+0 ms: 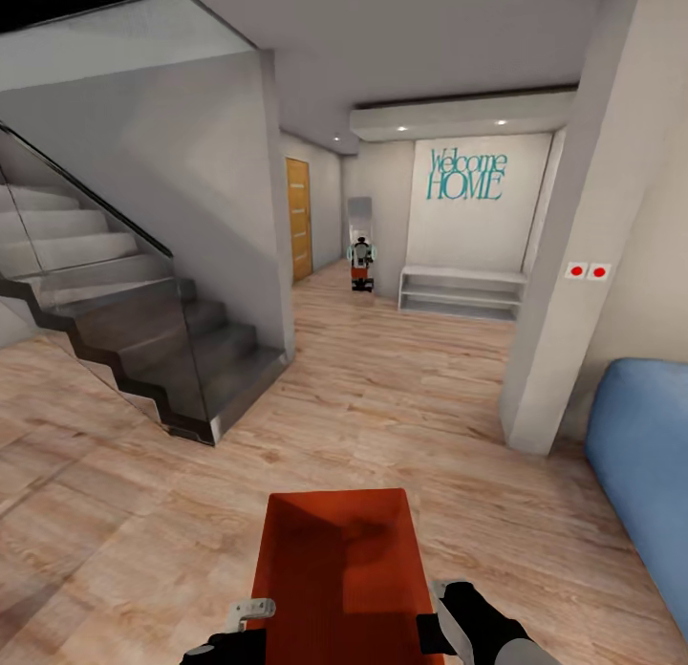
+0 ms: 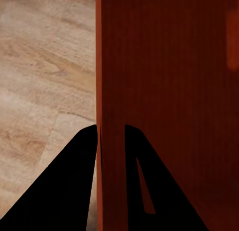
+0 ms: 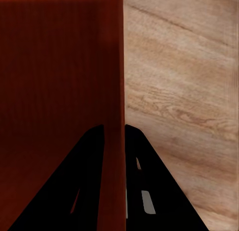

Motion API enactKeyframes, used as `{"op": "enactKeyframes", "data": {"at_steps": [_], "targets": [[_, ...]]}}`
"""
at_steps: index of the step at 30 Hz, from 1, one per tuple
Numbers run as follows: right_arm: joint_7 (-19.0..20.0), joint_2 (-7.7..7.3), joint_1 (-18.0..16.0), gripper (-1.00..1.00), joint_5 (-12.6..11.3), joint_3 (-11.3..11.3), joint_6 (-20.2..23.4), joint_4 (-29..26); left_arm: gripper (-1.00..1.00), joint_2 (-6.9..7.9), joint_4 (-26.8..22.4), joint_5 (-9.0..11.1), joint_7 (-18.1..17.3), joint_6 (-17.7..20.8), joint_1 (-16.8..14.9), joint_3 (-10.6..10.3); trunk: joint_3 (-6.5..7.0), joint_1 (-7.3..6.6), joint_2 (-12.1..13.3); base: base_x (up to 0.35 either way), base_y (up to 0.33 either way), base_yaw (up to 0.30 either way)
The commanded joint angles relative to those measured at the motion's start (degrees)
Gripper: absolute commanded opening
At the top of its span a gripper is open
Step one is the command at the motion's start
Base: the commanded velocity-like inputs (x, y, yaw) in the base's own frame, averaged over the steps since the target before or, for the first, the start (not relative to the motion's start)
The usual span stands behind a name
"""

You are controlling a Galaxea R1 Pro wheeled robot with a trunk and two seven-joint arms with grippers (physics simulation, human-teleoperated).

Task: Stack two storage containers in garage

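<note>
Carrying one orange-red bin [image 1: 336, 574] low and near over the wood floor [image 1: 401, 397], likely toward the far door [image 1: 298, 219] | left gripper [image 2: 110, 136] pinches the bin's wall | right gripper [image 3: 114, 134] pinches the other wall | second bin and garage unseen; arms cut off.

The near end of the storage container [image 1: 336, 574] is cut off by the head view's lower edge. The blue sofa [image 1: 642, 464] is cropped at the right edge. The small figure [image 1: 360, 261] down the hallway is a robot holding an orange bin, likely my own reflection.
</note>
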Motion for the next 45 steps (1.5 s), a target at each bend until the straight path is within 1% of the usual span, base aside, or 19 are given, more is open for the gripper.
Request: {"op": "enactKeyframes", "data": {"at_steps": [1,16,28,45], "targets": [[-0.2,-0.86,0.0,-1.0,-1.2,1.2,1.1,0.1,-1.0,0.1,-0.3,0.9,0.2,-2.6,0.0,-1.2,-0.07,0.04,0.0,0.343,0.0,0.0],[-0.2,-0.86,0.0,-1.0,-1.2,1.2,1.1,0.1,-1.0,0.1,-0.3,0.9,0.2,-2.6,0.0,-1.2,-0.08,0.04,0.0,0.343,0.0,0.0],[-0.2,-0.87,0.0,-1.0,-1.2,1.2,1.1,0.1,-1.0,0.1,-0.3,0.9,0.2,-2.6,0.0,-1.2,-0.53,0.04,0.0,0.343,0.0,0.0],[-0.2,-0.86,0.0,-1.0,-1.2,1.2,1.1,0.1,-1.0,0.1,-0.3,0.8,0.2,-2.6,0.0,-1.2,-0.57,0.04,0.0,0.343,0.0,0.0]]}}
